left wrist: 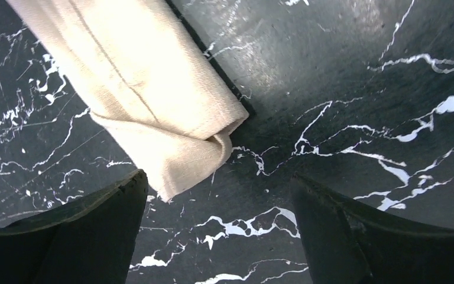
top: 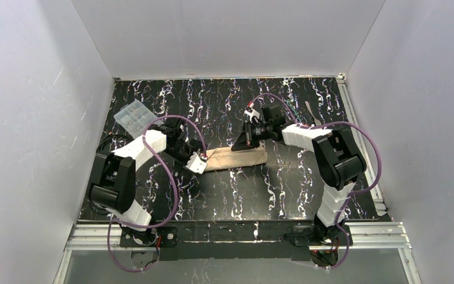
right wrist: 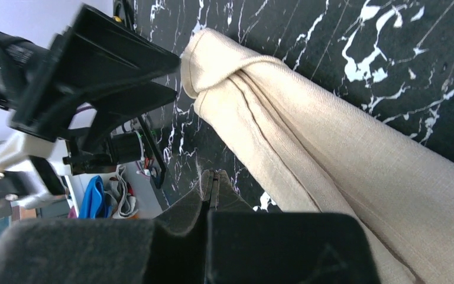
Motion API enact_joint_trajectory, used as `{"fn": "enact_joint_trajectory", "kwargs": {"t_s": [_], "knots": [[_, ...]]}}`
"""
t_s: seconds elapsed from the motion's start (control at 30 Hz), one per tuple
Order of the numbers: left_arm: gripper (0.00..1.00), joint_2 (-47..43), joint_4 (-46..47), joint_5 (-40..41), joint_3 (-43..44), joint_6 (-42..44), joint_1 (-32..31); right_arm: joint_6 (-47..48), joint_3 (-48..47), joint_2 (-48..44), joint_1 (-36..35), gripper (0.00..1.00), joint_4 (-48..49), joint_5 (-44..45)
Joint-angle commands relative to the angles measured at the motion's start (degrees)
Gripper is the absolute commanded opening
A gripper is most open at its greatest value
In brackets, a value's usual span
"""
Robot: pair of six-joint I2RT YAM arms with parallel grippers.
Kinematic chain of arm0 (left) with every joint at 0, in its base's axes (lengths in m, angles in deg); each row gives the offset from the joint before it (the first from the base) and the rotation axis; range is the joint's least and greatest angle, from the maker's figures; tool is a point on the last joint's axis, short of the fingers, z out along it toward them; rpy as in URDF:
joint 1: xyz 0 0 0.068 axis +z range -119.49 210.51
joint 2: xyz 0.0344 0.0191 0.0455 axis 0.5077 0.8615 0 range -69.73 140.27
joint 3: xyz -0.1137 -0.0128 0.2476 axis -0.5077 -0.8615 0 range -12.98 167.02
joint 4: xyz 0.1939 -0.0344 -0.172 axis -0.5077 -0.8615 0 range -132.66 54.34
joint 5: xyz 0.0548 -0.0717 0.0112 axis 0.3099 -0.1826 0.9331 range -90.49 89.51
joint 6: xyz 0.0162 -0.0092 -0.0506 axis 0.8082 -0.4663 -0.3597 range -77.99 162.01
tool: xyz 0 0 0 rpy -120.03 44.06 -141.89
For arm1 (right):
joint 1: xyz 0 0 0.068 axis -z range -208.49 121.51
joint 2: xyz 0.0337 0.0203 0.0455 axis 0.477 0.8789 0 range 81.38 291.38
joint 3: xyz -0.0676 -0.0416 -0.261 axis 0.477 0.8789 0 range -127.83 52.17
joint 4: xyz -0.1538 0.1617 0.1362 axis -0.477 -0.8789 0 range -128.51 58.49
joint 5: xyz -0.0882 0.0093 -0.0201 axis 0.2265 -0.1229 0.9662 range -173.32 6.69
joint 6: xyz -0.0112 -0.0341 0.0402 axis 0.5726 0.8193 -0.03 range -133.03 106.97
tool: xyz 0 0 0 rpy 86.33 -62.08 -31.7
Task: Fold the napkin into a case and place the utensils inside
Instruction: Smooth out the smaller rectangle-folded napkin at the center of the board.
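Napkin (top: 236, 158) lies flat on the table (top: 242, 195) as a narrow layered strip, with one end just ahead of the left tool (left wrist: 217, 177) and one long edge just beside the tip of the right tool (right wrist: 211, 180). Left tool is spread wide with nothing in it. Right tool is pressed together, pinching nothing; cannot tell whether its tip touches the cloth. Risks, as I judge them: nothing pins the tucked end, so the soft folds may spring loose. The left tool's fingers (left wrist: 83, 236) sit close to the free corner and could snag or drag it on any sideways move. The right tool could shove the strip off line if it slides toward that edge. Fork (top: 312, 112) lies well apart, beyond the right tool, so a long reach for it leaves the folds unguarded; spoon shows in no view. Top view alone gives the whole strip, the fork and the clear box (top: 131, 116) beyond the left tool. Left wrist view shows the end's tuck and free corner. Right wrist view shows the lengthwise creases and the left tool hanging over that end.
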Motion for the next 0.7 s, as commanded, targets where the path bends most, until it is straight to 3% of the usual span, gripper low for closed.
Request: {"fn": "enact_joint_trajectory", "kwargs": {"t_s": [0.0,0.4,0.67], "knots": [[0.88,-1.7,4.7,0.8,-2.9,12.0,0.3,-3.2,-2.0,2.6,-1.3,0.01,6.0,-0.8],[0.79,0.3,10.9,0.5,-8.8,19.7,0.2,-7.7,-0.4,8.3,-3.1,0.01,14.7,-0.1],[0.71,1.9,9.8,0.1,-8.6,18.5,-1.6,-9.0,2.0,11.8,-3.1,0.01,18.8,1.2]]}}
